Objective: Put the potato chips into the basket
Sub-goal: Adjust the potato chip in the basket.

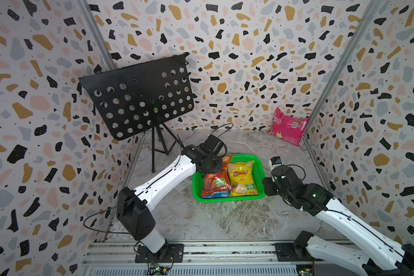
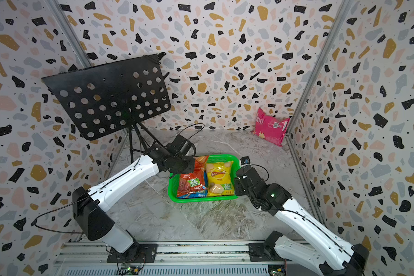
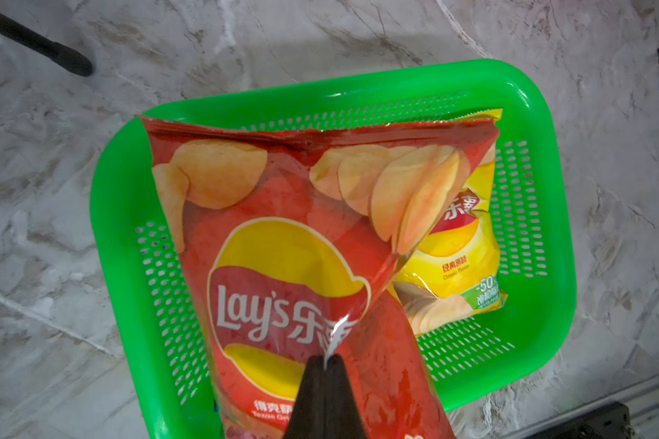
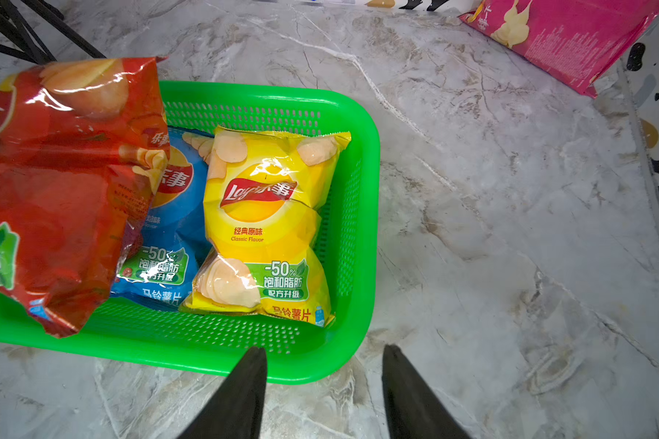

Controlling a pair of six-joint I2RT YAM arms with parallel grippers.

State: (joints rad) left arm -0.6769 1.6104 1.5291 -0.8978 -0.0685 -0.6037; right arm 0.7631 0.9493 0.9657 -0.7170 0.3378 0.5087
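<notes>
Centre of both top views: red bag [image 3: 282,247] pinched in left claw [image 3: 325,365], hanging over blue bag [image 4: 176,228] inside basket [image 3: 560,228]; yellow bag [image 4: 267,224] flat alongside in basket; right claw [image 4: 325,349] parted, empty, just beside basket corner; pink bag [image 1: 287,126] upper right, on table [image 1: 225,219] against wall.

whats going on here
The left gripper is shut on a fold of the orange-red bag, holding it over the green basket, above the blue bag. The yellow bag lies in the basket beside the blue one. The right gripper is open and empty beside the basket. The pink bag leans in the far corner, not yet collected.
</notes>
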